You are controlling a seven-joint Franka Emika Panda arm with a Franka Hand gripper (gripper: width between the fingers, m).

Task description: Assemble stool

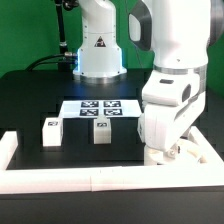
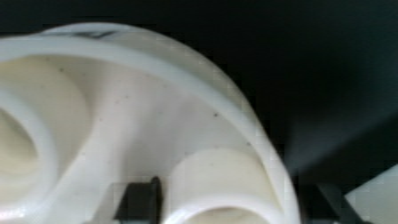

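Stool seat disc (image 2: 125,110) lying on the surface (image 1: 30,100) beneath the hand (image 2: 231,200), seemingly lodged by the border rail (image 1: 60,180) for bracing; fingers (image 2: 139,200) flanking a rounded white part, grip impossible to tell; one leg (image 1: 48,131) and a second leg (image 1: 100,131) waiting well apart from it.

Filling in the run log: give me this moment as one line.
gripper: down at seat disc, grip unclear | seat disc: by border rail | two legs: upright, loose on table near marker board
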